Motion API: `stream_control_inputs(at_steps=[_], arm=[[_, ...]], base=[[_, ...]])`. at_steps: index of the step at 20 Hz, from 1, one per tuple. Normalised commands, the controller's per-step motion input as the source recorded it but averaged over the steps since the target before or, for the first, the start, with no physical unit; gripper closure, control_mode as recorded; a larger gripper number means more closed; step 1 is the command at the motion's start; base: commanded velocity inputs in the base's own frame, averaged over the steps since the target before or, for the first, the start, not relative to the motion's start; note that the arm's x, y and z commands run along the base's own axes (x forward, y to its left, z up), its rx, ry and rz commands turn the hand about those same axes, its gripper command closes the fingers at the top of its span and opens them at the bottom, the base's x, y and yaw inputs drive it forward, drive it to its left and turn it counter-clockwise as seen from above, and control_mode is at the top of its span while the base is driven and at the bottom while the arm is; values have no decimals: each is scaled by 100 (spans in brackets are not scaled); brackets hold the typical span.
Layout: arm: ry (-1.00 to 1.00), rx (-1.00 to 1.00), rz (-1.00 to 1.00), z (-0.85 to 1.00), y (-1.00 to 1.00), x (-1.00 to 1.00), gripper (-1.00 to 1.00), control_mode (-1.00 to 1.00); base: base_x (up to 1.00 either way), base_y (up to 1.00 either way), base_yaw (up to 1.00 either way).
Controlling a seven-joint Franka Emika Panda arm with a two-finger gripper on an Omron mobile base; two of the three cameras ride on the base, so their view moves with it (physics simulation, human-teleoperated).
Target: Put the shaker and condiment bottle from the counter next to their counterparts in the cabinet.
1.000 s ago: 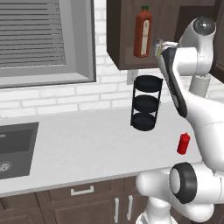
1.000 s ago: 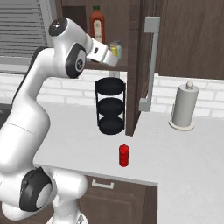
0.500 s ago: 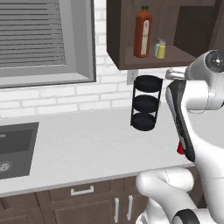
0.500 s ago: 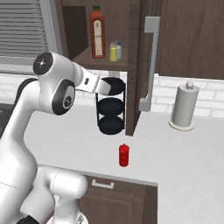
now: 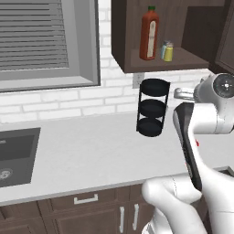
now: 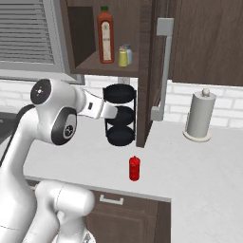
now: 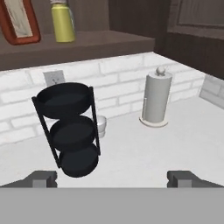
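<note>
Gripper point(image 7: 112, 177) hanging wide open and empty, fingertips point(image 7: 41, 178) in view, arm point(image 5: 189, 137) partly hiding red bottle point(image 6: 134, 168) on counter point(image 6: 199, 166).

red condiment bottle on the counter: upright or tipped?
Upright. The condiment bottle stands on its base on the counter with its narrower top pointing up, in front of the black tiered rack.

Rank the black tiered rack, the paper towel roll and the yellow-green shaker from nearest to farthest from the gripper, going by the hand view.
From the open gripper:
1. Black tiered rack, just ahead on the counter, left of centre.
2. Yellow-green shaker, up on the cabinet shelf, top left.
3. Paper towel roll, farther back on the counter, to the right by the brick wall.
</note>
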Motion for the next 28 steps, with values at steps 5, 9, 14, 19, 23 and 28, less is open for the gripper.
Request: stream_control_inputs(at_steps=[5,9,14,19,23,28], arm=[[4,0,0,-35,0,-18,-100,-100],[14,0,0,-30,0,-21,-100,-100],[20,0,0,-43,0,-21,-100,-100],[16,0,0,-31,0,-10,-100,-100],[8,0,0,-35,0,-6,-100,-100],[8,0,0,-40,-4,-3,-100,-100]], base=[[0,0,0],[0,0,0],[0,0,0],[0,0,0],[0,0,0],[0,0,0]])
